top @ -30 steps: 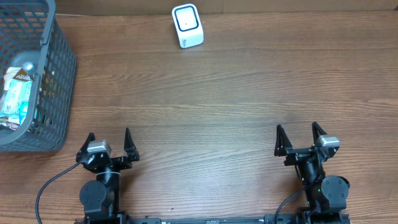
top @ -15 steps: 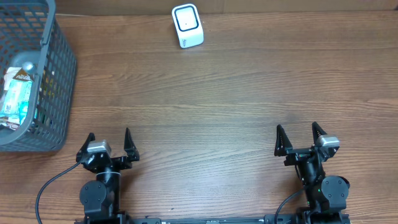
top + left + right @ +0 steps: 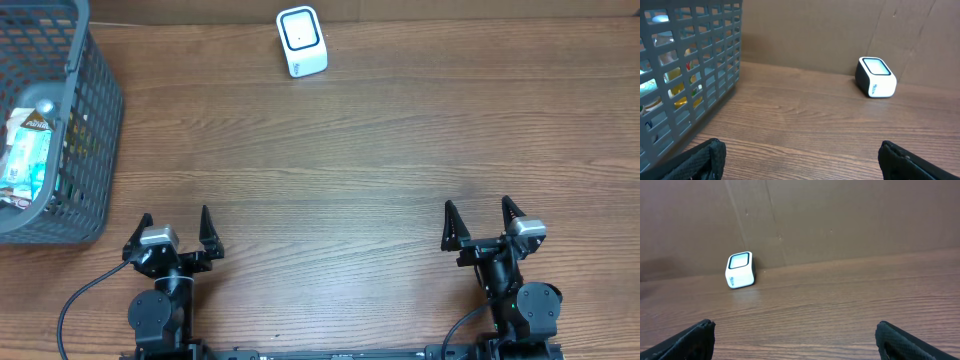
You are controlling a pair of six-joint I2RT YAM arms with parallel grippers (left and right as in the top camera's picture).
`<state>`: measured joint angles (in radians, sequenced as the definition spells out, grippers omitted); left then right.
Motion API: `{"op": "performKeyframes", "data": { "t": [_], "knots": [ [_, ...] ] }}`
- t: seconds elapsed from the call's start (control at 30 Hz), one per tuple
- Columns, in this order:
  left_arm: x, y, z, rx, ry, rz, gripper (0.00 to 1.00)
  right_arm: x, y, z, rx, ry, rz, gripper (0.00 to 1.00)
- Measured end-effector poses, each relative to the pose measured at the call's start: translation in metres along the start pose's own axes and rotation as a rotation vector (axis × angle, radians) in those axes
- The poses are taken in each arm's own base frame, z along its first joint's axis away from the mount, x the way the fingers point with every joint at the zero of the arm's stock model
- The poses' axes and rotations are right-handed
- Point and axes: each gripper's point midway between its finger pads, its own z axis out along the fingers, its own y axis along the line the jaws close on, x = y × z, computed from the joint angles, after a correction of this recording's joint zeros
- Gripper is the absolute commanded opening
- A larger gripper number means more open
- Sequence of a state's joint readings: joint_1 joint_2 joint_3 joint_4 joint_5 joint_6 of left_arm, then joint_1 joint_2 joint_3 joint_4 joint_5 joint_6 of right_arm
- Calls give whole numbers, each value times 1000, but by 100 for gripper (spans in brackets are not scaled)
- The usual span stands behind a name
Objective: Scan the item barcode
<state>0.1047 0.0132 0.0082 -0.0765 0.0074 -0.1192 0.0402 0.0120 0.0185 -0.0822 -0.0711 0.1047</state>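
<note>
we see the left pincer (image 3: pixel 176 222) and right pincer (image 3: pixel 477 210) both wide and empty over the desk (image 3: pixel 350 150), scanner (image 3: pixel 301 42) far back, packets (image 3: pixel 25 150) in the basket (image 3: pixel 98 125).

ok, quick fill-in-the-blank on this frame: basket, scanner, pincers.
The packaged items lie inside the grey basket, on the robot's ____ side.
The scanner on the table has a ____ body.
The left pincer and right pincer both stand ____, holding nothing.
Missing words: left; white; open.
</note>
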Motion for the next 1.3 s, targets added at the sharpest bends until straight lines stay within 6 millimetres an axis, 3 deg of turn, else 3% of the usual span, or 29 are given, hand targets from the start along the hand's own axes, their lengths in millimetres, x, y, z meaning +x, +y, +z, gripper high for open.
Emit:
{"op": "performKeyframes", "data": {
  "t": [0.4,0.6,0.73,0.83,0.97,1.2,1.3],
  "knots": [
    [-15,-5,-1,27,-61,3,100,0,0,0,0,0,0,100],
    [-40,-20,-4,104,-158,25,100,0,0,0,1,0,0,100],
    [-80,-43,-19,220,-280,90,99,0,0,0,0,0,0,100],
    [-128,-63,-43,303,-397,164,100,0,0,0,0,0,0,100],
    [-202,-83,-92,359,-586,252,100,0,0,0,0,0,0,100],
    [-296,-100,-185,361,-871,374,100,0,0,0,1,0,0,100],
    [-331,-106,-214,348,-950,418,100,0,0,0,0,0,0,100]
  ]
}}
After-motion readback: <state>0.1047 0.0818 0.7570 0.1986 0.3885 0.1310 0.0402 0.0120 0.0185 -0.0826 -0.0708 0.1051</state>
